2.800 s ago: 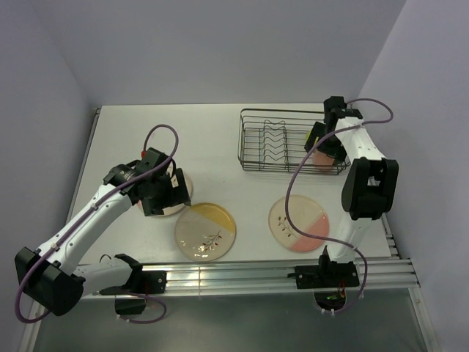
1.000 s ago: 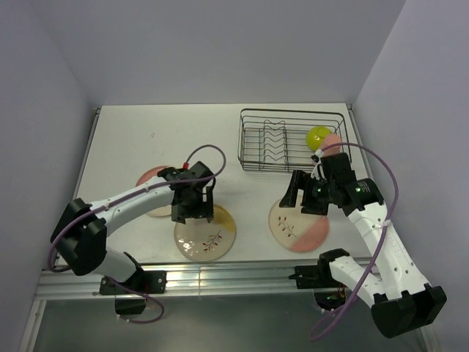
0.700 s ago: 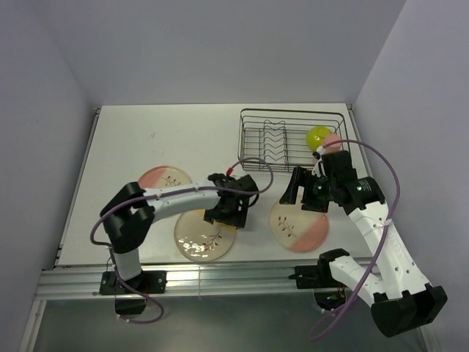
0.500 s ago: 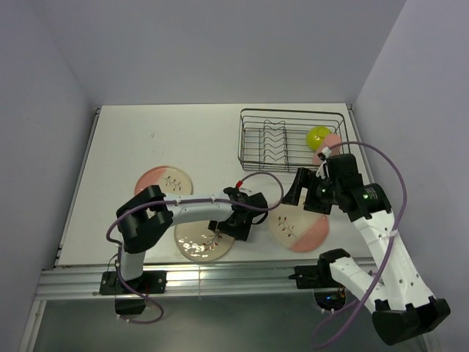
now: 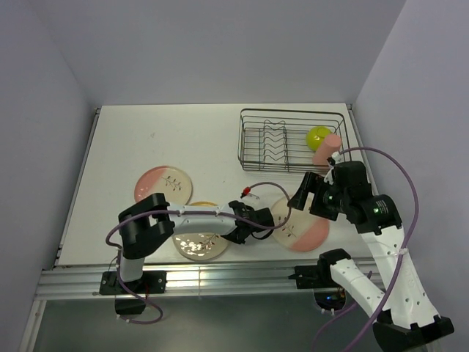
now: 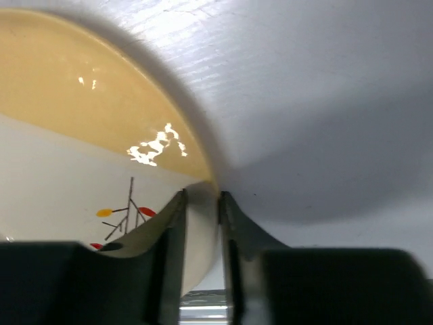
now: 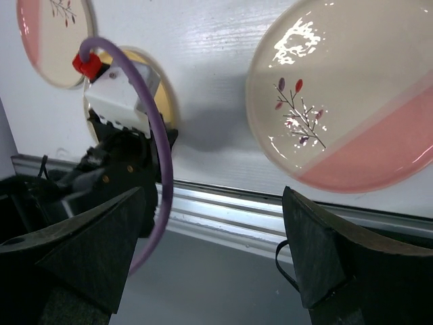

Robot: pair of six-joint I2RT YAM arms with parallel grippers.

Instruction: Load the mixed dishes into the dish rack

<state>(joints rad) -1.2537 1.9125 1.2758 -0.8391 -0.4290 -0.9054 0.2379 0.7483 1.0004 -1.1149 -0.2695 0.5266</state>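
Pinching yellow plate (image 5: 196, 240) rim, lower centre of top view: left gripper (image 6: 201, 198) | right gripper (image 7: 213, 200): fingers spread wide over pink plate (image 7: 352, 95), lower right | dish rack (image 5: 241, 143) upper right holds green bowl (image 5: 318, 136), pink cup (image 5: 327, 149)

Bare table (image 5: 183, 139) lies left of the dish rack (image 5: 264, 149); lime-green bowl (image 5: 318, 136) and pink cup (image 5: 327, 149) fill its right end.

Soft, even light is filling the top view. Glare is glinting on the yellow plate (image 6: 67, 88) and the pink plate (image 7: 352, 95), while the left wrist view's dark foreground is blurring.
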